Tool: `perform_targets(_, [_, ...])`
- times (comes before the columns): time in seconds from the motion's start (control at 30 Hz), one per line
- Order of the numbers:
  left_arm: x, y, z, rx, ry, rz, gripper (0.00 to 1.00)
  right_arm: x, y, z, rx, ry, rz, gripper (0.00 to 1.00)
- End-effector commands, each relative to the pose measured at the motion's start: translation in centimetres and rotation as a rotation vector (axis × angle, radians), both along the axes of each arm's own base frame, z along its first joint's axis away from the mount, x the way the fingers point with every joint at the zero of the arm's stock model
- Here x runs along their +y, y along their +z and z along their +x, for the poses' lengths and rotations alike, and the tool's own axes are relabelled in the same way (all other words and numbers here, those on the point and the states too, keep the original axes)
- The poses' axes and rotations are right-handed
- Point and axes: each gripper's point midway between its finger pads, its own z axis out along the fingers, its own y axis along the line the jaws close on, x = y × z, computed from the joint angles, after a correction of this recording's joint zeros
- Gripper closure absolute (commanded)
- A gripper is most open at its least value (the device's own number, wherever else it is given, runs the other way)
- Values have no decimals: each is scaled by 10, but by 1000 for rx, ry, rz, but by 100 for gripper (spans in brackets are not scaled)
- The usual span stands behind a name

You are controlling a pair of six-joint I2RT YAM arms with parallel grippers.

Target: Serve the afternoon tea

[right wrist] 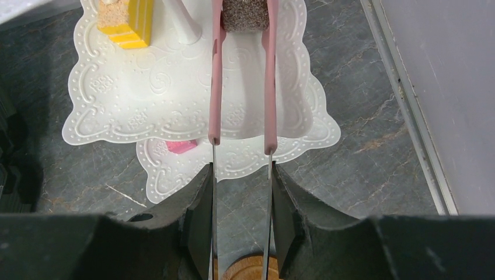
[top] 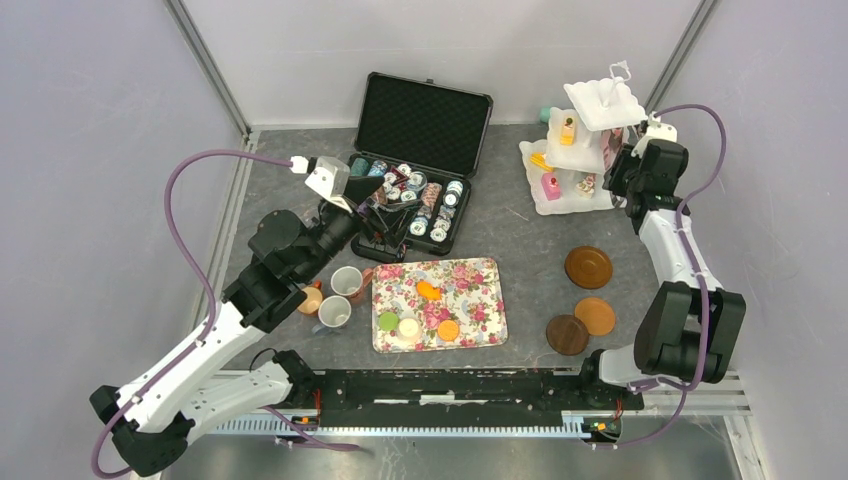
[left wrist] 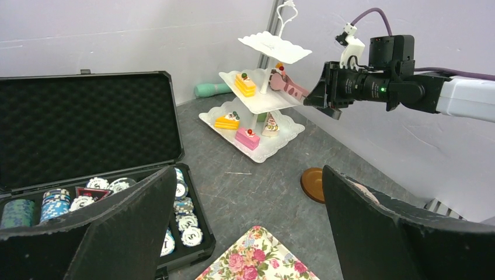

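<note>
My right gripper (right wrist: 241, 175) is shut on the pink tongs (right wrist: 215, 87), whose tips pinch a brown cake (right wrist: 245, 14) over the middle tier of the white three-tier stand (right wrist: 146, 87). A yellow cake (right wrist: 128, 20) sits on that tier and a pink cake (right wrist: 182, 146) on the tier below. My left gripper (left wrist: 248, 175) is open and empty above the open chip case. The floral tray holds an orange cake (top: 430, 291) and green (top: 388, 321), cream (top: 409, 328) and orange (top: 448, 330) macarons. Three mugs (top: 335, 313) stand left of the tray.
An open black case of poker chips (top: 415, 205) lies at the back, under my left wrist. Three brown coasters (top: 588, 267) lie right of the tray. The stand (top: 585, 150) is in the back right corner, close to the wall.
</note>
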Motion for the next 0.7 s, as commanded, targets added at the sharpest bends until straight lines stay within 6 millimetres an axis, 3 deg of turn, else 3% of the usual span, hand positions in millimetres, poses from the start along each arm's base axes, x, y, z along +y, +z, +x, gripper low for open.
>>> perform_targets(0.0, [3, 16, 1, -51, 9, -5, 0, -1, 30, 15, -110, 13, -15, 66])
perform_targets(0.13, [2, 16, 0, -52, 7, -5, 0, 1, 30, 12, -112, 18, -14, 55])
perform_targets(0.33, [4, 19, -2, -57, 3, -13, 0, 2, 29, 5, -97, 18, -19, 48])
perform_targets(0.67, [6, 24, -7, -67, -5, -29, 0, 2, 37, -10, -81, 7, -29, 44])
